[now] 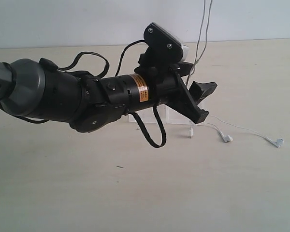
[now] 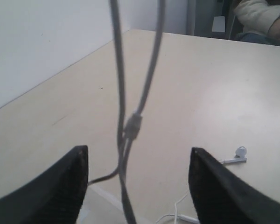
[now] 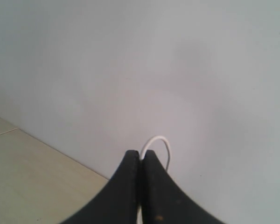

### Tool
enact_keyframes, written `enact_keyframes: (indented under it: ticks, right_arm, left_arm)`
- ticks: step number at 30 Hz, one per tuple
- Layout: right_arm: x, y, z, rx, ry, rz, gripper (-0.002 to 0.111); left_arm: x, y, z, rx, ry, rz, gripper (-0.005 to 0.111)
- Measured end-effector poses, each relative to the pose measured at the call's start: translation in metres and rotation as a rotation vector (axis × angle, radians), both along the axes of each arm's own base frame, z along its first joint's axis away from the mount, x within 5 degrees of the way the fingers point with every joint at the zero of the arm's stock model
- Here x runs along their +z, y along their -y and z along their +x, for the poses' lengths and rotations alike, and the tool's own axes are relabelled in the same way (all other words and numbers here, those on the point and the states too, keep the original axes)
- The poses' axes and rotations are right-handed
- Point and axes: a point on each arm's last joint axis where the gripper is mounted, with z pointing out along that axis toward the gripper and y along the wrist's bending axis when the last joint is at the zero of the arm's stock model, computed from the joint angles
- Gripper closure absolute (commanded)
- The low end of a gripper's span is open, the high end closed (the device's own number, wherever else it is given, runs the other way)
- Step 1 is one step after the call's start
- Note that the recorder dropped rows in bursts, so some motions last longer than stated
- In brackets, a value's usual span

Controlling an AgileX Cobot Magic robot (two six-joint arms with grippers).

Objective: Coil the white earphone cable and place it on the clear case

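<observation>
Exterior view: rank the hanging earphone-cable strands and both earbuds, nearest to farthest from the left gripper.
1. Hanging earphone-cable strands, between the left gripper's jaws.
2. Left earbud, lower right of the jaws.
3. Right earbud, far right.

White earphone cable [image 1: 201, 34]: very thin, uncoiled. Two strands hang near-vertical from the top edge, right of centre, and drop toward the case. Small inline piece [image 2: 133, 126] sits mid-air where the strands meet. Two fine leads trail right across the table [image 1: 87, 193]. Both earbuds lie flat on it, one [image 1: 226, 137] just right of the case, the other [image 1: 279, 142] farther right.

Clear case [image 1: 176, 115]: transparent, mid-table, largely hidden; open or shut not discernible.
</observation>
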Motion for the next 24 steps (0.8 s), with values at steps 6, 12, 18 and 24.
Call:
enact_keyframes:
  ticks: [6,12,18,24]
  right_arm:
    - [-0.0004,0.0000,0.0000,0.000,-0.001,-0.006,0.108]
    - [-0.0009,0.0002,0.0000,-0.001,-0.001,-0.017,0.108]
    - [-0.0011,0.0002,0.0001,-0.001,-0.001,-0.021,0.108]
    - [-0.0013,0.0002,0.0000,-0.001,-0.002,-0.022,0.108]
  left_arm:
    - [0.0014,0.0007,0.0006,-0.002,0.007,-0.007,0.046]
    - [-0.0003,0.0001,0.0006,0.002,-0.001,0.011,0.048]
    - [-0.0012,-0.0002,0.0006,0.004,-0.007,0.020,0.080]
    - [-0.0012,-0.0002,0.0006,-0.002,0.010,0.034,0.107]
